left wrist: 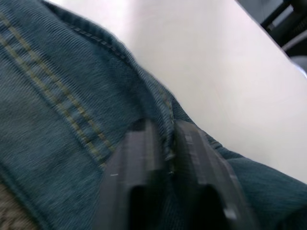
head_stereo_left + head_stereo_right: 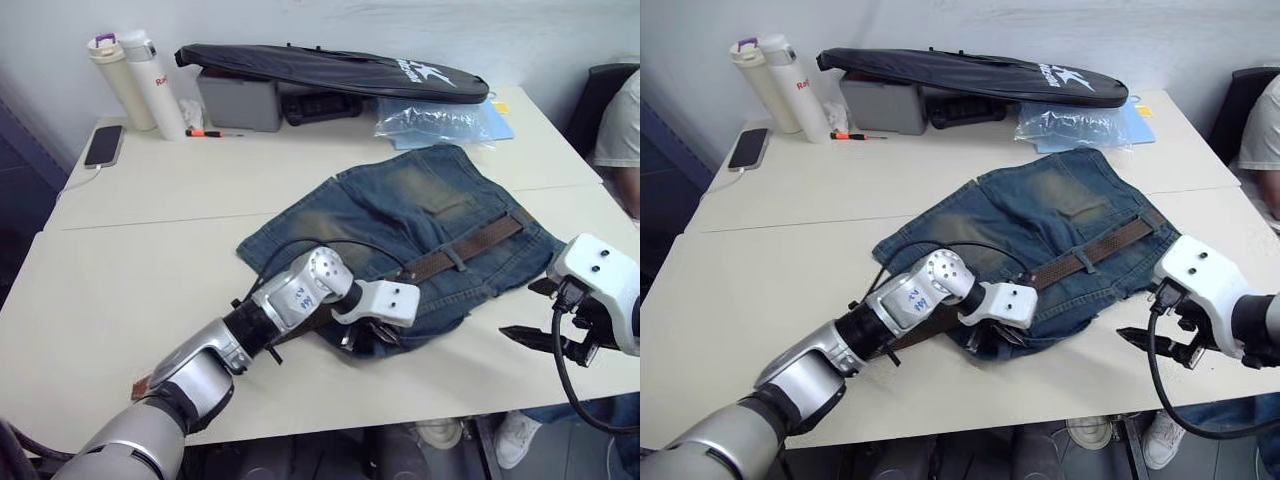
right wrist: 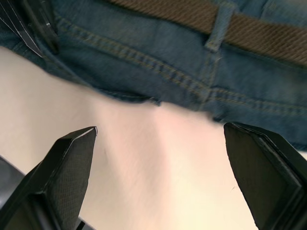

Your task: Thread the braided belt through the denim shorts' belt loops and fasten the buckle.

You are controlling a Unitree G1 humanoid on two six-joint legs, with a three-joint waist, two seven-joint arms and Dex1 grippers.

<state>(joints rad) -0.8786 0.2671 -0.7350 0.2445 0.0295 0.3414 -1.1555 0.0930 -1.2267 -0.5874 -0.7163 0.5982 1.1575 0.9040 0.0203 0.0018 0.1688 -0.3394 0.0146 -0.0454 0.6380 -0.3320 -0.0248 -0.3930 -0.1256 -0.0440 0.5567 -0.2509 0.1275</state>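
Braided belt (image 2: 470,248) lay threaded under a belt loop (image 3: 217,26) along the denim shorts (image 2: 400,215) on the table (image 2: 150,290). Left gripper (image 1: 165,158) pinched the waistband edge; right gripper (image 3: 160,177) hovered near, jaws wide, empty.

1. Left arm reaches forward across the near middle, left gripper (image 2: 362,335) angled down, its fingers (image 1: 139,158) pinched nearly together.
2. Right gripper (image 3: 163,167) hovers near right, spread wide, fingers pointing left.
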